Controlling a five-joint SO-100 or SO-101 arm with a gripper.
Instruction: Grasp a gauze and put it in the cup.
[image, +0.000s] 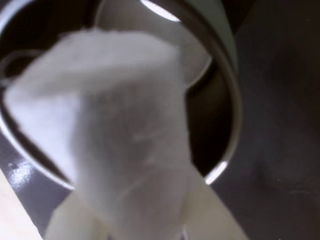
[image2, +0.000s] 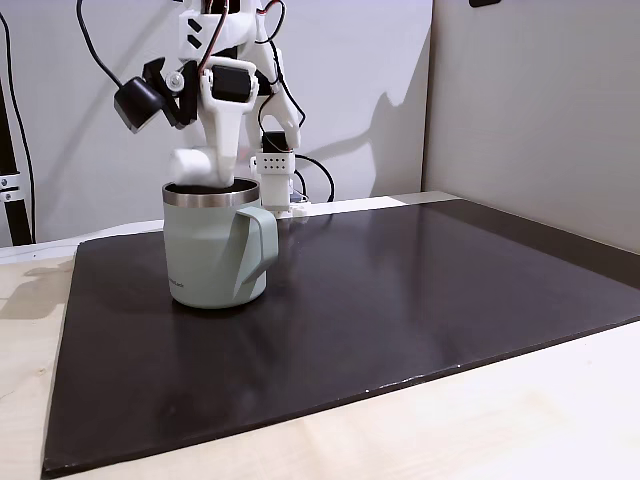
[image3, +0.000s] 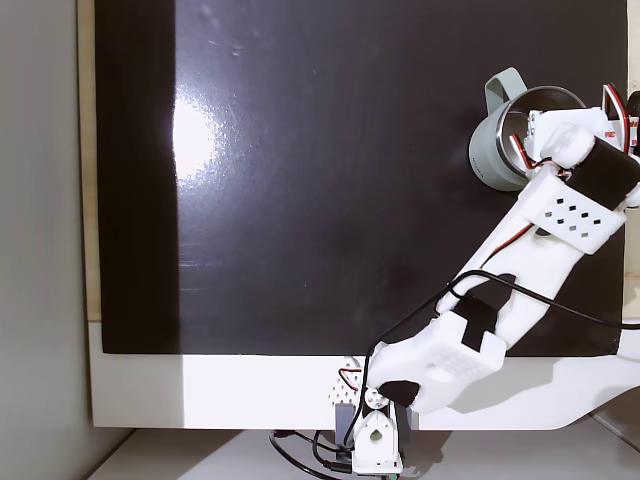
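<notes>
A small white roll of soft gauze (image2: 188, 162) is held clamped in the white plastic pincer (image2: 205, 168) directly above the mouth of the large sage-green mug with its bare steel rim (image2: 214, 243), as seen in a fixed view from the side. The mug is stood on a dark mat (image2: 380, 300) laid over the pale bench (image2: 480, 430). In the wrist view the gauze (image: 107, 125) is shown hanging over the mug's dark metal inside (image: 212, 115), its lower end near the rim.

The carrying step is judged to be all but finished, with the release step in hand. What the next move calls for, by this reading, is a slight lowering and an opening of the jaws so that the roll is dropped inside rather than onto the rim.

Much is obscured. The fingertips are covered by the blurred gauze in the wrist view, so the depth of the grip cannot be made out. In a fixed view from above, the mug (image3: 490, 150) is partly covered by the arm, and the gauze cannot be picked out there. Whether the roll touches the rim cannot be told.
</notes>
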